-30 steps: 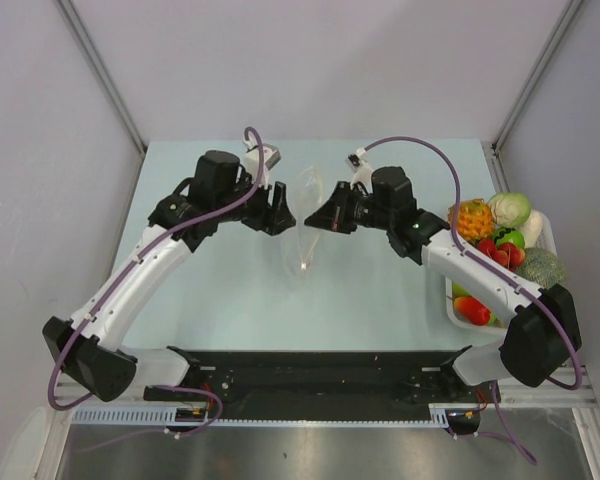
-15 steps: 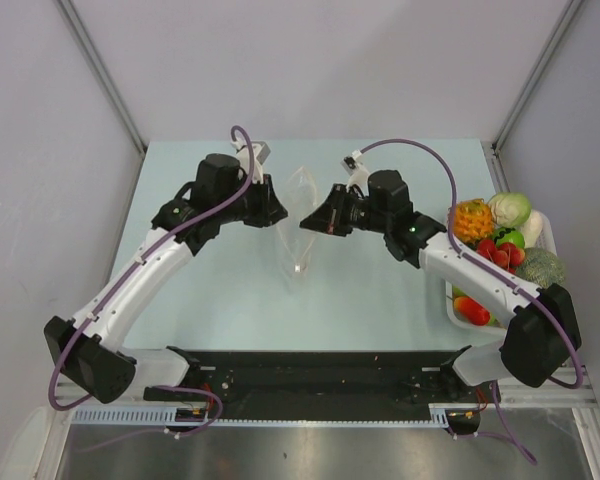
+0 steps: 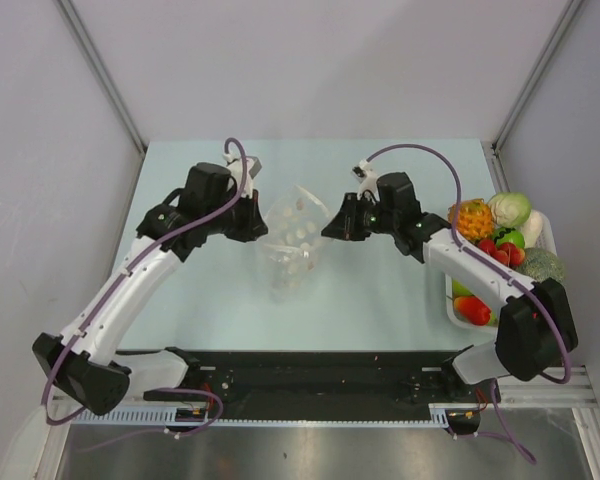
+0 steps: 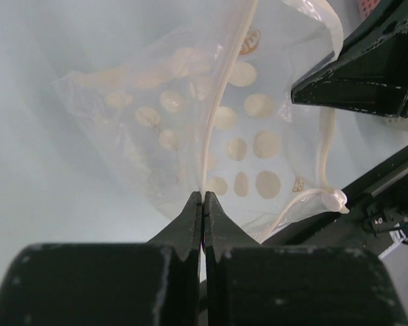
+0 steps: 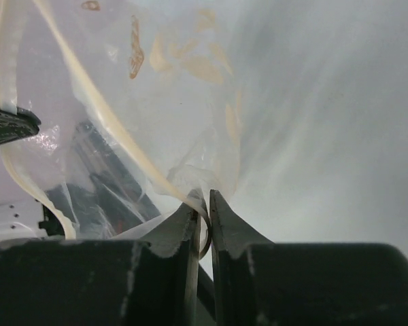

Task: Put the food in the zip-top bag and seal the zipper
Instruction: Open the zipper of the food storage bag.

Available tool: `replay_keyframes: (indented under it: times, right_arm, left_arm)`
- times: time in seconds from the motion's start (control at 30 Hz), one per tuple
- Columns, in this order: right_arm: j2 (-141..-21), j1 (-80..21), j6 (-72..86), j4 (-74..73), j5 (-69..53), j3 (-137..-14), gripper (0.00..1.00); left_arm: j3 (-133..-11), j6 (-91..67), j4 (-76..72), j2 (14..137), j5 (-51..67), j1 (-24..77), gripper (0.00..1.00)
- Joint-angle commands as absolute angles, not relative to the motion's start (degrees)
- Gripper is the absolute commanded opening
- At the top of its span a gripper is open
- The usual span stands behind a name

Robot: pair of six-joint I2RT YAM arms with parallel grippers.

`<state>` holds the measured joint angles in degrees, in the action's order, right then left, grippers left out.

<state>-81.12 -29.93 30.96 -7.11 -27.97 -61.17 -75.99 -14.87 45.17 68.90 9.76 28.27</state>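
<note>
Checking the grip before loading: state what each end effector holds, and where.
Both hold the bag: the left end effector pinches one side of its mouth rim, the right end effector the opposite side.

Top view is coming in bright and even under diffuse overhead light; the arms are throwing only faint soft shadows on the pale mint surface [image 3: 380,290]. Left wrist: black left pincer [image 4: 202,198] is sitting out of focus up close, and the crinkly transparent plastic zip-top bag [image 4: 190,115] is looking milky and low-contrast. Right wrist: background is smearing into streaks, and the bag film is catching small white glints near the black right pincer [image 5: 202,204].
</note>
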Motion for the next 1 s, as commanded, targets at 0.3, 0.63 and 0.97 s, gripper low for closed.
replay_keyframes:
  times: [0.3,0.63,0.97]
  right_arm:
    - [-83.9,-23.7,12.0,-16.4,-32.0,-65.1,0.35]
    - [-77.4,-9.5,-5.2,-45.6,-34.0,-80.5,1.00]
    - [-74.5,13.6,-28.5,-73.3,-31.9,-95.4,1.00]
  left_arm:
    - [-80.9,-19.4,40.5,83.9,19.0,29.2,0.00]
    - [-77.7,-21.8,34.7,85.3,19.5,30.8,0.00]
    - [-75.9,-21.3,34.2,84.0,19.2,31.5,0.00]
